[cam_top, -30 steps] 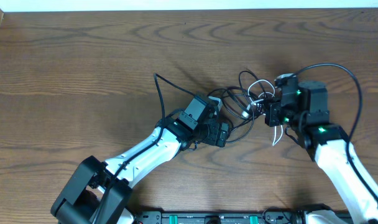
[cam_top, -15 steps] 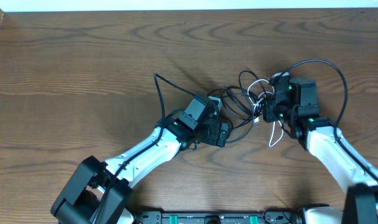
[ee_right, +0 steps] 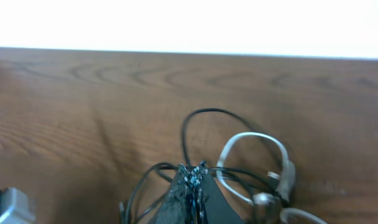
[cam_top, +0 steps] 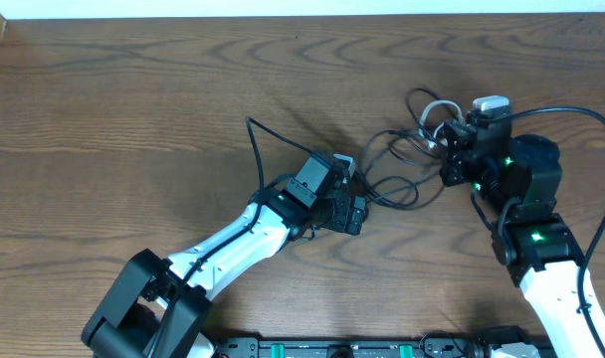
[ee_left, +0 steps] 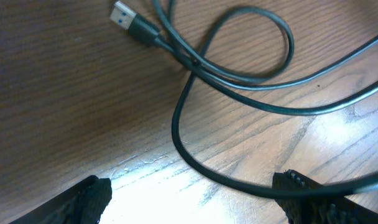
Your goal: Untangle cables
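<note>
Our right gripper (ee_right: 189,186) pinches black cable (ee_right: 201,111) in tangle. Left gripper (ee_left: 195,190) released over USB plug (ee_left: 128,17) loop (ee_left: 175,127). We pull gently, left open.

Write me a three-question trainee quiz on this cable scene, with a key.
1. True or false: the left gripper is shut on the black USB plug with the silver tip.
2. Pick one: in the right wrist view, the white cable loop sits on which side of the right gripper? A) left B) right C) it is out of view
3. Short answer: which gripper is shut on the thin black cables?

Key
1. False: it is open, and the plug lies apart from it on the brown wooden table.
2. B
3. The right gripper.
</note>
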Robot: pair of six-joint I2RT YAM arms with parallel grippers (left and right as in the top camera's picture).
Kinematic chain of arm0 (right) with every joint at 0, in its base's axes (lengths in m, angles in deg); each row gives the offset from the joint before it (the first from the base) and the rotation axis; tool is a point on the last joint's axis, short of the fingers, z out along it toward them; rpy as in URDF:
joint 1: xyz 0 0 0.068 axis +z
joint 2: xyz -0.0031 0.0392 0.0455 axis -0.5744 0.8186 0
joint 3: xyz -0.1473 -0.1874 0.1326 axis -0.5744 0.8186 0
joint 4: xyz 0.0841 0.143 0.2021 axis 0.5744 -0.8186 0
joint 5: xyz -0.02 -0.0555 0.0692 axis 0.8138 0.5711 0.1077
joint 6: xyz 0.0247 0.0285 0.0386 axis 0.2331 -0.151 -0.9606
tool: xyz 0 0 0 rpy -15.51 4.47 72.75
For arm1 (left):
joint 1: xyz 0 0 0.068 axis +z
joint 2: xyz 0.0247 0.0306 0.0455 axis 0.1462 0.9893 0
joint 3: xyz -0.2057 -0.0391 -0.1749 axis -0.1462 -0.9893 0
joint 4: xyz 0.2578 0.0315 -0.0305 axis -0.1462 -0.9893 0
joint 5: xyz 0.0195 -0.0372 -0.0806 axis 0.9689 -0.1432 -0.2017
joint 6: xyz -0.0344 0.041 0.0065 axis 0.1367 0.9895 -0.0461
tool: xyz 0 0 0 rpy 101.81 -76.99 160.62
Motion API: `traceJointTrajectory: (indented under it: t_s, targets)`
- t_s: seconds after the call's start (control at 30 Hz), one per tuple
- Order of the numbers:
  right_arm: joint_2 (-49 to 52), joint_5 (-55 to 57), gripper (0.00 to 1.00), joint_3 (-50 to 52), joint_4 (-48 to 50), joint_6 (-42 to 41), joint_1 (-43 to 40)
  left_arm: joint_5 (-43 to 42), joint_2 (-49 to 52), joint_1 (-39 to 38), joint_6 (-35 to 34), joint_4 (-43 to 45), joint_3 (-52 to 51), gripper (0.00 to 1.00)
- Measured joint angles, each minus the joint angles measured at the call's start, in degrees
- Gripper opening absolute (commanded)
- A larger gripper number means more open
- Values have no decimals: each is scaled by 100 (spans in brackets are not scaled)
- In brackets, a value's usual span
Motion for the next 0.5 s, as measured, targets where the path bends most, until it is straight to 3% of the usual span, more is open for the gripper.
traceJointTrajectory:
  t_s: [0.5]
  targets:
    - [1941, 151, 1, 2, 428, 448, 0, -2, 0, 0, 0, 0, 0, 89]
